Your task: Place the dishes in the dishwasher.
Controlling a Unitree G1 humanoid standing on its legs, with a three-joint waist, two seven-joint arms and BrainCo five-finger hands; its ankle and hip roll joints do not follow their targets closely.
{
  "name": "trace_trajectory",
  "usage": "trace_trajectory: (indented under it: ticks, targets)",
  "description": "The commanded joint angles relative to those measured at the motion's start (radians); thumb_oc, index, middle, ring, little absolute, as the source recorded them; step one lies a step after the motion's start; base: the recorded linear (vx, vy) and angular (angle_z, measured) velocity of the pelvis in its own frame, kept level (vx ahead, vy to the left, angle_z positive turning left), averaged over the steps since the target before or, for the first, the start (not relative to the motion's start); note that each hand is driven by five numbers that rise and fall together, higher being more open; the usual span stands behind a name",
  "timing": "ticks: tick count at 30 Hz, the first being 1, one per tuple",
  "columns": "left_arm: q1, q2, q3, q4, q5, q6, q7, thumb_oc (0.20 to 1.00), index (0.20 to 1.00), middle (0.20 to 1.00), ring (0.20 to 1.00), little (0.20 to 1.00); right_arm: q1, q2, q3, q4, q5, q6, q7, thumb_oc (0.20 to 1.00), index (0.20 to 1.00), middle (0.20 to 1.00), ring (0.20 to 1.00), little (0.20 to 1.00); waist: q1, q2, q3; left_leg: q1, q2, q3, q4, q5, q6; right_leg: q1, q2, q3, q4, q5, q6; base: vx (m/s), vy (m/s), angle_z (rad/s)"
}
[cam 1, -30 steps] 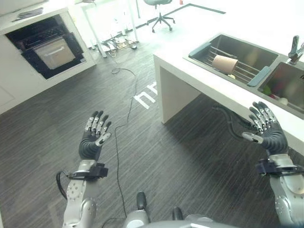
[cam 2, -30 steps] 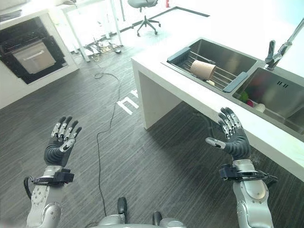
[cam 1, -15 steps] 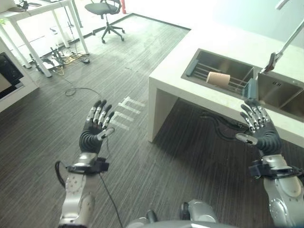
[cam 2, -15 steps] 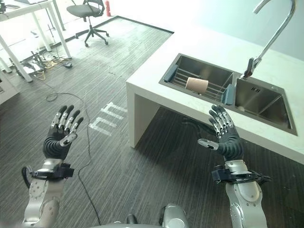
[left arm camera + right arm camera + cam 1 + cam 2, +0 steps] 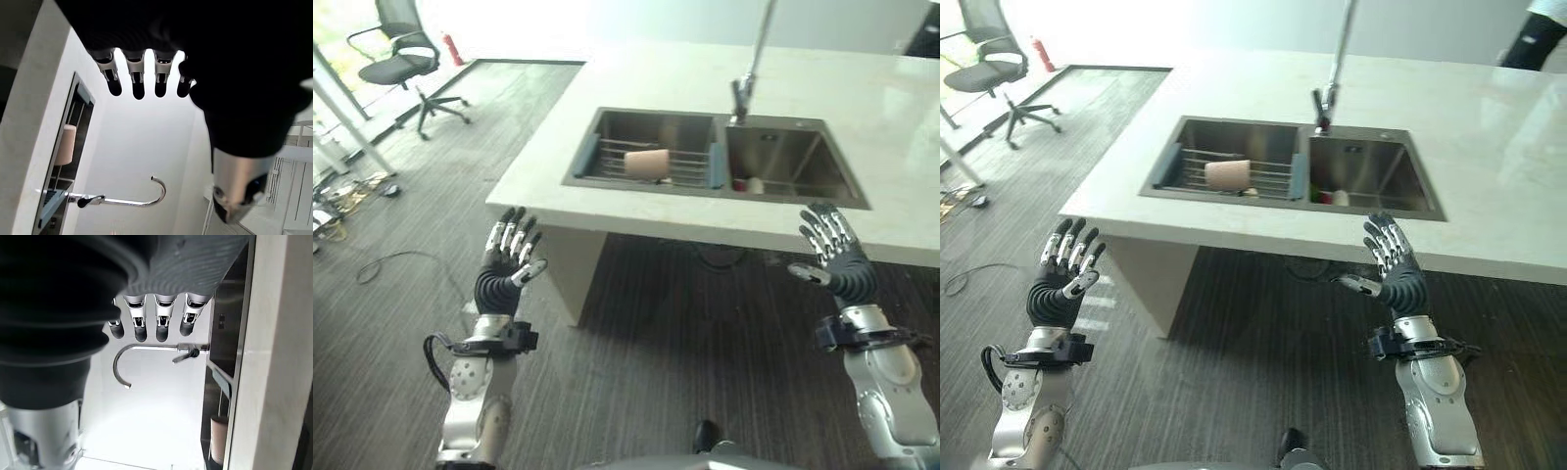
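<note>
Dark striped floor (image 5: 636, 333) lies under a white table (image 5: 862, 108) with a double steel sink (image 5: 705, 157). One beige cup (image 5: 646, 163) lies on its side on the rack in the left basin; small dishes (image 5: 1330, 197) sit in the right basin. An office chair (image 5: 406, 69) stands well apart. Left hand (image 5: 504, 269) and right hand (image 5: 832, 259) are raised before the table edge, fingers straight, holding nothing. Wrist views show the curved tap (image 5: 146, 355).

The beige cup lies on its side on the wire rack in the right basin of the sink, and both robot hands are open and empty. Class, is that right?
Not quite. The left eye view shows the beige cup on the wire rack in the left basin of the sink, not the right. The rest holds: it lies on its side, and the left hand and right hand are open and empty.
</note>
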Motion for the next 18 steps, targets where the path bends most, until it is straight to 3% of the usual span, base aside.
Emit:
trace_trajectory:
  ticks: [1,3,4,6,8,11,14,16,18]
  targets:
    - [0.002,0.022,0.017,-0.071,0.000,-0.032,-0.038,1.000,1.000,1.000,1.000,1.000,-0.033,-0.040,-0.032,-0.095,0.011,-0.055,0.008,1.000,1.000,1.000,1.000,1.000,0.007,-0.017,0.045,-0.015,-0.101,0.008,0.061,-0.144,0.041,0.049,-0.095,0.045,-0.005,-0.056,0.090,0.19,-0.147,-0.46]
    - [0.021,0.008,0.021,-0.070,-0.011,-0.030,-0.043,1.000,1.000,1.000,1.000,1.000,-0.037,-0.047,-0.027,-0.103,-0.013,-0.060,-0.001,1.000,1.000,1.000,1.000,1.000,0.022,-0.014,0.060,-0.055,-0.174,-0.014,0.008,-0.194,0.072,0.061,-0.100,0.066,-0.002,-0.066,0.099,0.22,-0.017,-0.49]
    - [0.031,0.001,0.027,-0.068,-0.050,-0.020,-0.049,1.000,1.000,1.000,1.000,1.000,-0.050,-0.043,-0.016,-0.097,-0.027,-0.056,-0.002,1.000,1.000,1.000,1.000,1.000,0.025,-0.003,0.061,-0.035,-0.188,0.012,-0.103,-0.204,0.082,0.068,-0.095,0.073,-0.004,-0.075,0.109,0.29,0.102,-0.56]
    - [0.040,-0.006,0.029,-0.069,-0.107,-0.004,-0.084,1.000,1.000,1.000,1.000,1.000,-0.049,-0.029,-0.006,-0.096,-0.061,-0.064,-0.007,1.000,1.000,1.000,1.000,1.000,0.023,0.016,0.059,0.004,-0.156,0.068,-0.335,-0.143,0.068,0.096,-0.084,0.072,-0.027,-0.085,0.124,0.32,0.158,-0.41]
    - [0.045,-0.005,0.003,-0.067,-0.108,-0.015,-0.110,1.000,1.000,1.000,1.000,1.000,-0.020,-0.033,-0.011,-0.106,-0.071,-0.080,0.014,1.000,1.000,1.000,1.000,1.000,0.022,0.042,0.054,0.020,-0.110,0.039,-0.547,-0.009,0.020,0.138,-0.063,0.082,-0.040,-0.114,0.134,0.40,0.258,-0.20]
    - [0.054,-0.022,-0.006,-0.065,-0.127,-0.036,-0.112,1.000,1.000,1.000,1.000,1.000,-0.029,-0.054,-0.019,-0.105,-0.066,-0.066,0.036,1.000,1.000,1.000,1.000,1.000,0.031,0.044,0.047,-0.004,-0.075,-0.002,-0.550,0.005,0.009,0.171,-0.068,0.100,-0.035,-0.149,0.130,0.36,0.327,-0.26]
    - [0.056,-0.021,0.016,-0.079,-0.132,-0.044,-0.133,1.000,1.000,1.000,1.000,1.000,-0.031,-0.066,-0.042,-0.137,-0.068,-0.043,0.035,1.000,1.000,1.000,1.000,1.000,0.045,0.037,0.034,0.016,-0.061,0.016,-0.550,-0.014,0.012,0.196,-0.126,0.072,-0.013,-0.165,0.170,0.32,0.511,-0.48]
    - [0.035,0.013,0.030,-0.085,-0.126,-0.055,-0.156,1.000,1.000,1.000,1.000,1.000,0.000,-0.062,-0.083,-0.157,-0.019,-0.029,0.037,1.000,1.000,1.000,1.000,1.000,0.041,0.028,0.026,0.029,-0.092,0.022,-0.550,-0.035,0.029,0.196,-0.172,0.044,0.033,-0.153,0.217,0.32,0.560,-0.37]
    - [0.026,0.026,0.039,-0.099,-0.141,-0.064,-0.193,1.000,1.000,1.000,1.000,1.000,0.021,-0.054,-0.104,-0.171,0.021,-0.015,0.042,1.000,1.000,1.000,1.000,1.000,0.040,0.022,0.023,0.030,-0.115,0.016,-0.550,-0.044,0.041,0.188,-0.192,0.038,0.066,-0.139,0.232,0.29,0.479,0.22]
